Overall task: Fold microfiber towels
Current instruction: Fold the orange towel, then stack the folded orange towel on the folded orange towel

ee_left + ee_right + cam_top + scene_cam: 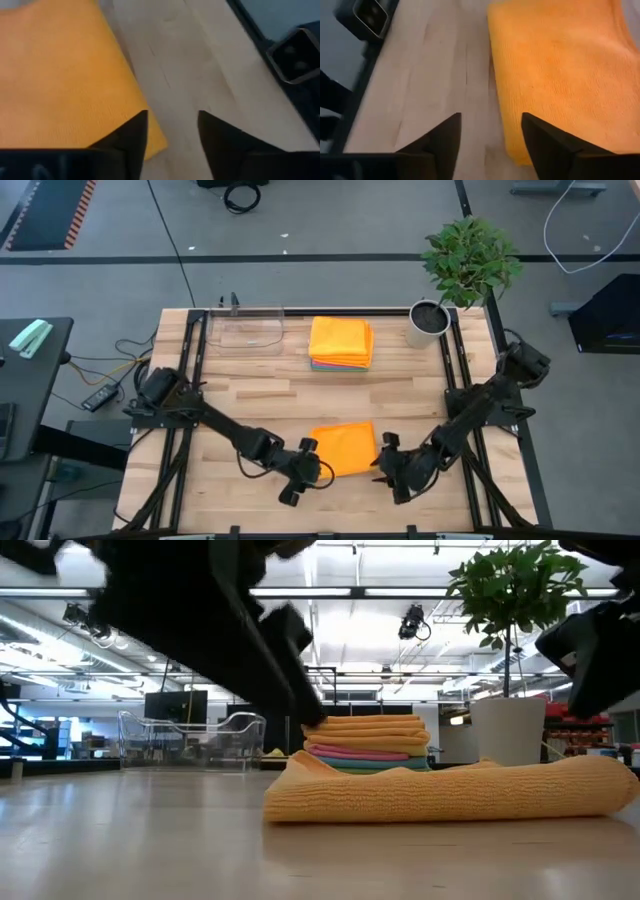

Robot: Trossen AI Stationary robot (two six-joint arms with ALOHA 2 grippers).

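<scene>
Orange towel folded, both claws let go

I see the soft folded orange microfiber towel [343, 448] lying flat on the pale wooden table [250, 405], near its 6 o'clock edge. Its long side runs from 9 o'clock to 3 o'clock. My left claw [299, 471] sits just beside its 9 o'clock end and my right claw [390, 462] just beside its 3 o'clock end. Both claws are open and hold nothing. A neat stack of folded bright towels [341, 343], orange on top, waits at 12 o'clock, beside a clear plastic tray [246, 330]. I think this fold looks done, so the towel only needs to join the stack.
</scene>
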